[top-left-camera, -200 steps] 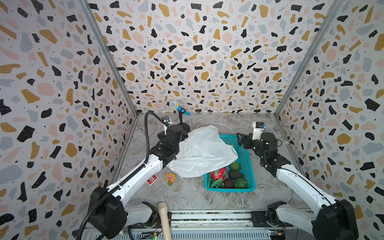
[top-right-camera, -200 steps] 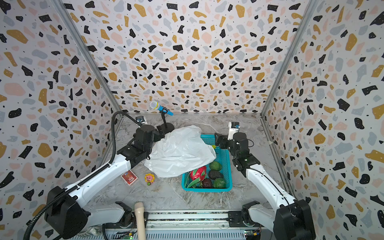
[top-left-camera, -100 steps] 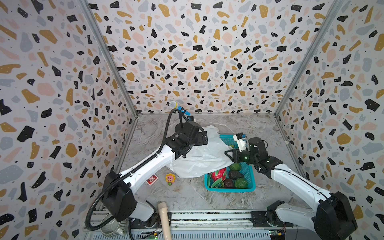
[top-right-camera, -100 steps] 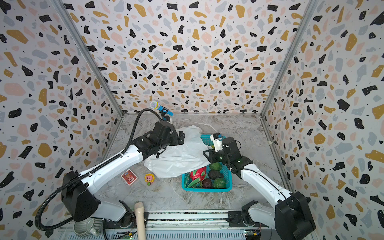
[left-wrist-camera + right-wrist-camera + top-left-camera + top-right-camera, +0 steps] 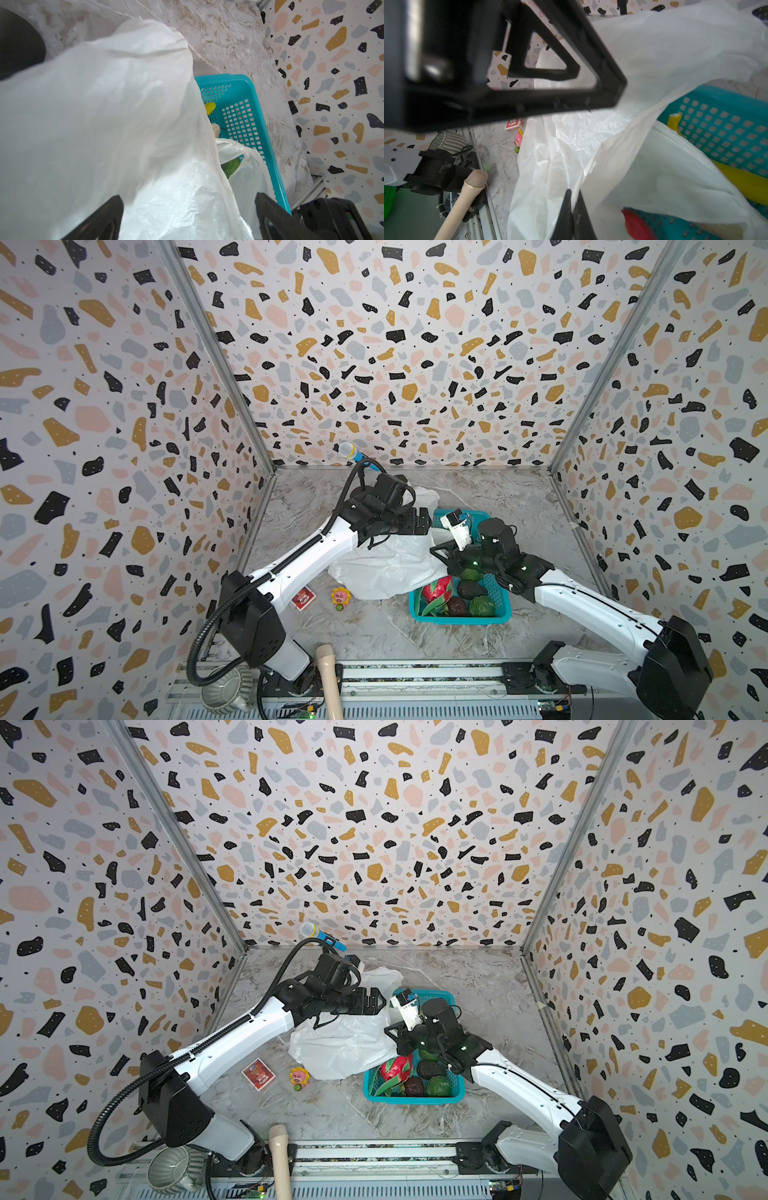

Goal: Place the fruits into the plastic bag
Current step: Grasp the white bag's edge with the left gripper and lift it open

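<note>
**pick_n_pack:** ok, what's sitting in what?

**yam_fan:** All the fruit I can see is in the teal mesh plastic basket (image 5: 457, 619). At its near end there's a red-pink dragon fruit with green scales (image 5: 436, 588), a dark green fruit (image 5: 471, 589), a dark brown fruit (image 5: 457, 606) and a bumpy green round fruit (image 5: 482, 605). A yellow banana (image 5: 209, 107) lies against the mesh wall further back.

The crinkly white thin plastic bag (image 5: 386, 568) is crumpled on the marble-look tabletop, on the left arm's side of the basket. Part of it is draped over the basket's rim and some of the fruit. Can't tell if anything's inside it.

**pick_n_pack:** and the grippers?

**yam_fan:** The right gripper (image 5: 572, 193) has its jaws pressed together on an edge of the bag, over the basket. The left gripper (image 5: 188, 197) has its jaws spread wide, with the bag below them.
</note>
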`<action>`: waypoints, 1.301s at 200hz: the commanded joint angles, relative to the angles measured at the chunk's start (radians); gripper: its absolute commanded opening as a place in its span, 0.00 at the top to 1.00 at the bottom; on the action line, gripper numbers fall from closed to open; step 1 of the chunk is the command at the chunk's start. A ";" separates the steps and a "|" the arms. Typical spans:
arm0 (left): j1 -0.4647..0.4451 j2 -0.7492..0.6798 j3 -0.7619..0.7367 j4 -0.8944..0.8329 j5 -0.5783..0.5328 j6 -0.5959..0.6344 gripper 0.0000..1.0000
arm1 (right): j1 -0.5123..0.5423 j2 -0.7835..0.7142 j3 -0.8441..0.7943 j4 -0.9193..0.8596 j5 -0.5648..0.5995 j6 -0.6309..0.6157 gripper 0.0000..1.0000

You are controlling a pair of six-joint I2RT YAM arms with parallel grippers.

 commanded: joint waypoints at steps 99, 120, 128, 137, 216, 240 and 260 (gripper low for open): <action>-0.012 0.020 0.050 -0.104 0.060 0.033 0.86 | 0.197 0.094 0.182 0.053 0.315 -0.149 1.00; -0.008 0.008 0.071 -0.091 -0.021 0.031 1.00 | 0.197 0.060 0.164 0.065 0.321 -0.141 1.00; 0.001 -0.004 0.070 -0.076 -0.036 0.022 1.00 | 0.196 0.043 0.159 0.062 0.321 -0.140 1.00; 0.020 -0.022 0.055 -0.040 -0.027 0.004 1.00 | 0.196 0.023 0.155 0.052 0.325 -0.139 1.00; 0.161 -0.293 -0.193 0.330 0.142 -0.077 1.00 | -0.033 -0.258 0.163 -0.032 0.276 0.017 0.18; 0.175 -0.339 -0.208 0.374 0.161 -0.074 1.00 | -0.161 -0.249 0.196 -0.121 0.287 0.082 0.16; 0.192 -0.371 -0.201 0.388 0.164 -0.053 1.00 | -0.206 -0.206 0.210 -0.232 0.305 0.104 0.15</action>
